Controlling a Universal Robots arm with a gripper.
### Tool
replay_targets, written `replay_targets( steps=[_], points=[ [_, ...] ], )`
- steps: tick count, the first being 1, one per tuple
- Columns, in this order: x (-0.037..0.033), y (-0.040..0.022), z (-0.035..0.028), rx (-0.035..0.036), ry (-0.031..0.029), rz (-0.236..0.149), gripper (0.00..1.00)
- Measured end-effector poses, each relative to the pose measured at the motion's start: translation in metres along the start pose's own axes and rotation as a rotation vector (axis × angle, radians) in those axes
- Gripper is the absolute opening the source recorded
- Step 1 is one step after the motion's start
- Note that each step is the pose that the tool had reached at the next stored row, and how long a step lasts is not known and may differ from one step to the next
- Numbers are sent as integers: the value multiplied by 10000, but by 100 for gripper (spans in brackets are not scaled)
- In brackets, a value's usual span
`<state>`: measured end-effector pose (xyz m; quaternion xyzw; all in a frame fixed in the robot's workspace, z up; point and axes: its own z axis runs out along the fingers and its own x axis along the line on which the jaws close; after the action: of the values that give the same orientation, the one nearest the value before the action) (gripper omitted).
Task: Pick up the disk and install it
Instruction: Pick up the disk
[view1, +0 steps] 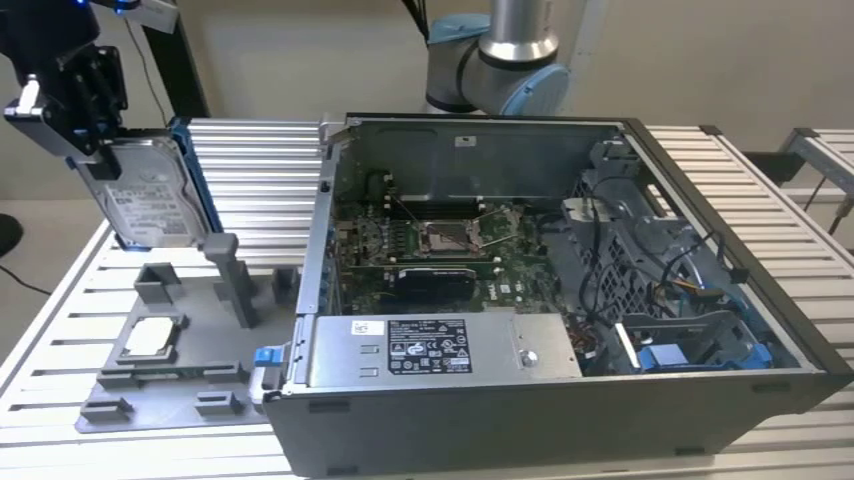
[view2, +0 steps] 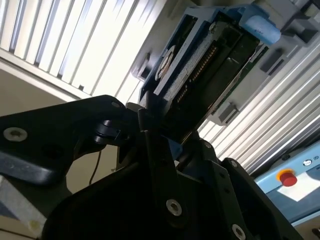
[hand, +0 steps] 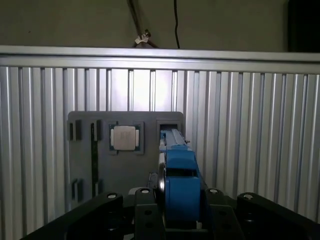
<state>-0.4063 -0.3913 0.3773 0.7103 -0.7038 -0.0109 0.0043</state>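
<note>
Firmly clamped by the pincer (view1: 96, 148), the disk (view1: 150, 195) was upright at the exterior view's upper left, its top edge hidden; below, the tray (view1: 200, 350) held a chip (view1: 150, 338).

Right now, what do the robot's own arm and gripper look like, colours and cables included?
In the exterior view, the arm is a shiny silver-grey tube ending in a rounded blue-grey joint, with a thin black cable beside it. The gripper is black, built from flat linked plates fastened with small silver screw heads, and it carries a pale grey block on one side.
</note>
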Motion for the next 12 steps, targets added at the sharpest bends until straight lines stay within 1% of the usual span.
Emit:
replay_targets(
  steps=[12],
  points=[
    [-2, 5, -256, 0, 0, 0, 0]
  ],
)
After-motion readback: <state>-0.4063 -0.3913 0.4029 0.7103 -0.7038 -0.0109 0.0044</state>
